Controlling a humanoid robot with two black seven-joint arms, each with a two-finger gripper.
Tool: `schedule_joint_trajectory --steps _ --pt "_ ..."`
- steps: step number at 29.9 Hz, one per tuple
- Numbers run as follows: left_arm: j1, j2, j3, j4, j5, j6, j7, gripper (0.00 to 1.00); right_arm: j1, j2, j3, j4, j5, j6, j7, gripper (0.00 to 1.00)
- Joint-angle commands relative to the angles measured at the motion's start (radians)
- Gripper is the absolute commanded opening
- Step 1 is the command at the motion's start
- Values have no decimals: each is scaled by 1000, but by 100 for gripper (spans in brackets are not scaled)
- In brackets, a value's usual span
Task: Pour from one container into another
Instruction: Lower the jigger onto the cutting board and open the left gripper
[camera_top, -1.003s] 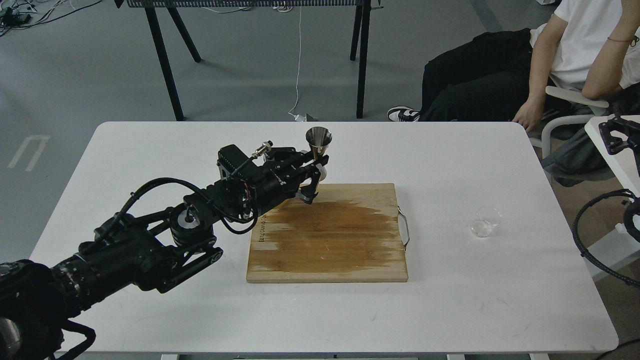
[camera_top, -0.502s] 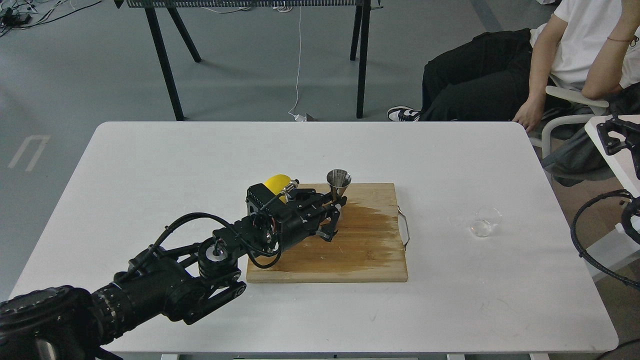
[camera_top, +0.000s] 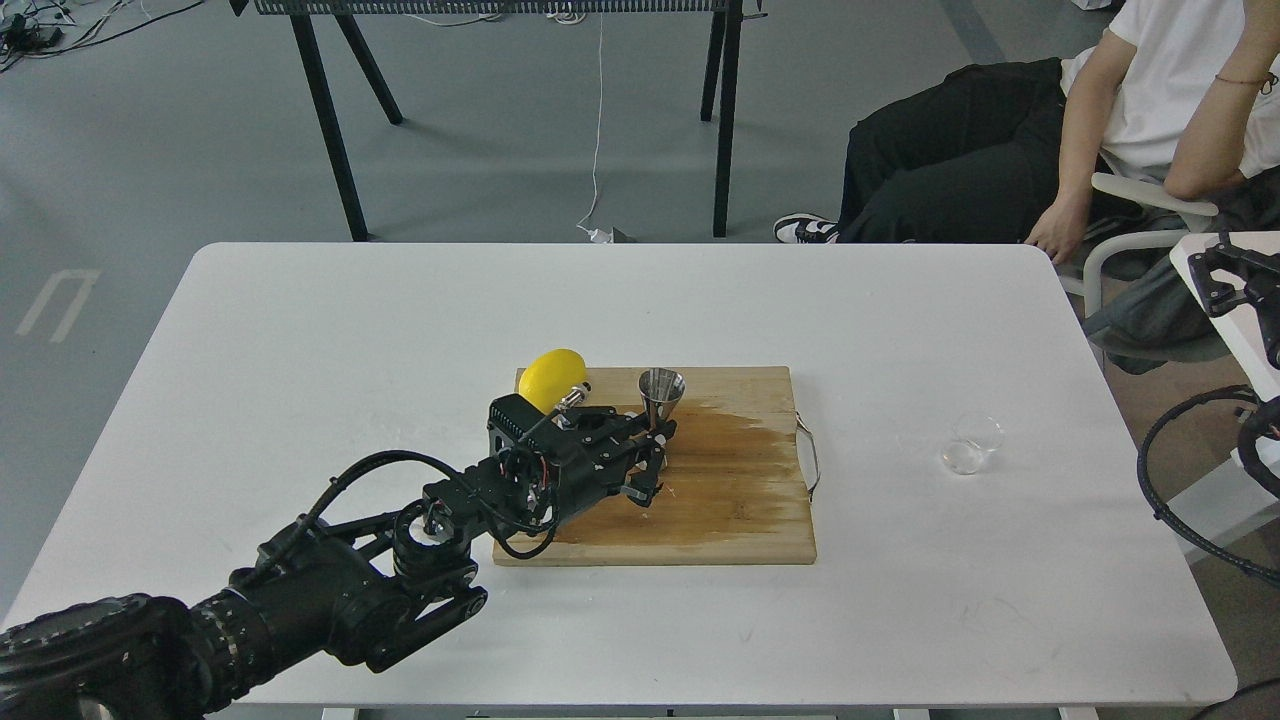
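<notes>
The jigger (camera_top: 661, 393), clamped in the left gripper (camera_top: 655, 445), has been carried from behind the cutting board (camera_top: 740, 500) down onto it, beside the lemon (camera_top: 551, 378); the glass cup (camera_top: 972, 443) remains unpoured.

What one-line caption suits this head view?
Left gripper holds steel jigger upright over cutting board; glass cup waits aside.

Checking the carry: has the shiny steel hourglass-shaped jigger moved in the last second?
Yes. The steel jigger, held in the left gripper, came from beyond the wooden cutting board's far edge to over it.
</notes>
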Motion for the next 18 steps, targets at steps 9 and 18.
schedule_joint_trajectory --steps 9,18 --pt "7 -42 -3 0 0 -11 0 27 -1 -1 -1 -1 0 0 0 100" --pt "7 -32 -6 6 0 -11 2 52 -1 0 -1 -1 0 0 0 100"
